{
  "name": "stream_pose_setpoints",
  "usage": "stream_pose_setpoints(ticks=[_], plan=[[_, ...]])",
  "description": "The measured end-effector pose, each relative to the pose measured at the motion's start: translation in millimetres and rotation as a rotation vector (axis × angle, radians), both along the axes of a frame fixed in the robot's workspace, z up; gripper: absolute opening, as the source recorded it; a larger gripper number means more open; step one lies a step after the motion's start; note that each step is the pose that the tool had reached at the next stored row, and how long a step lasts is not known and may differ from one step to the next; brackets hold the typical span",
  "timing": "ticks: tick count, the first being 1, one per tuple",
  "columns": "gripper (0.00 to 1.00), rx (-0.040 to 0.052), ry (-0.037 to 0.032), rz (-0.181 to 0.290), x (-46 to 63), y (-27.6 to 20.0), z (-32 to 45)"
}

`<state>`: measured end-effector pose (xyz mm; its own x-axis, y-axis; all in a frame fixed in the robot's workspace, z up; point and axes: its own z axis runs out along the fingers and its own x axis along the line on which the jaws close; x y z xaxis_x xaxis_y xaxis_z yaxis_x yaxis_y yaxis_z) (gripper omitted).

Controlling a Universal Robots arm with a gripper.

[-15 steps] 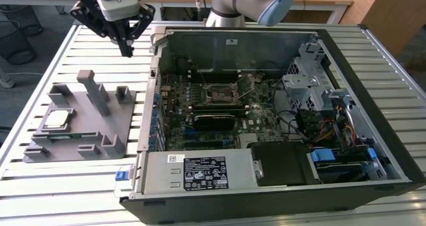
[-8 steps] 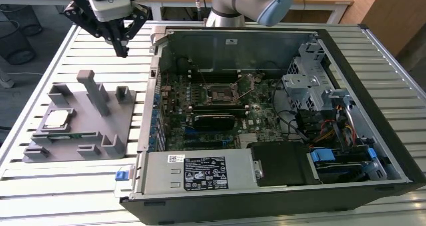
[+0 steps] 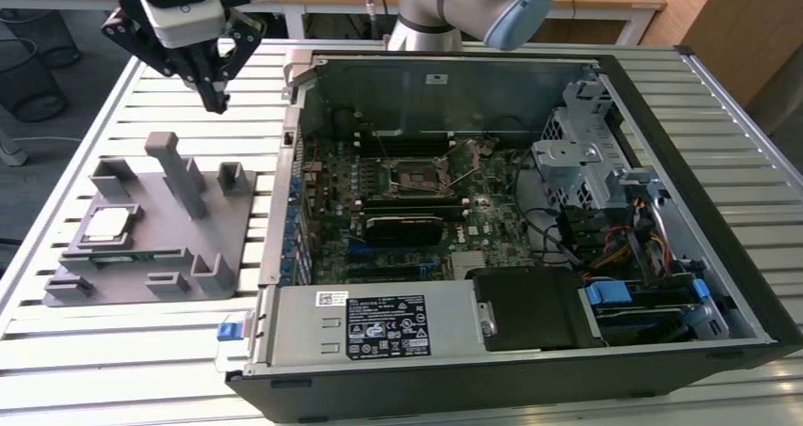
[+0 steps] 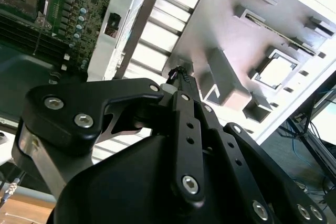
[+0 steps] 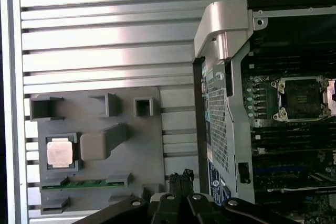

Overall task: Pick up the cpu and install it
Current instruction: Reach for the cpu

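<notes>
cpu (image 3: 107,224): flat in a pocket of the grey holder (image 3: 169,245), at the exterior view's left.
tool (image 3: 216,95): clenched on nothing, above the counter (image 3: 150,351), well apart from the cpu.
socket (image 3: 415,175): on the motherboard inside the open computer case (image 3: 502,388).

Cpu (image 3: 105,224), exterior view's left: silvery-grey metal top, smooth, dull sheen. Holder tray (image 3: 176,238) under it: matt grey plastic, slightly rough look. Table (image 3: 113,351): slatted bare metal, brushed, streaky reflections. Gripper (image 3: 216,102), upper left of the exterior view: black links, smooth semi-gloss, with bright metal screw heads in the second wrist view. White housing (image 3: 182,7) above it: glossy plastic. Computer case (image 3: 502,388): matt black shell, inner walls bare grey sheet metal. Motherboard (image 3: 483,224): green board, glossy dark parts. Power supply cover (image 3: 314,327): dull sheet metal, paper label.
</notes>
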<state>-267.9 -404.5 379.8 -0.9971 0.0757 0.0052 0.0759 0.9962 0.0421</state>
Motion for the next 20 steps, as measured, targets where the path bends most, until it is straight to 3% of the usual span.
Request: stream_pose_setpoints(ticks=[4,20], plan=[[0.11,-0.0001,0.0,0.001,-5.2,-4.0,-1.0],[0.11,-0.0004,0.0,0.003,-40.0,-4.3,-4.2]])
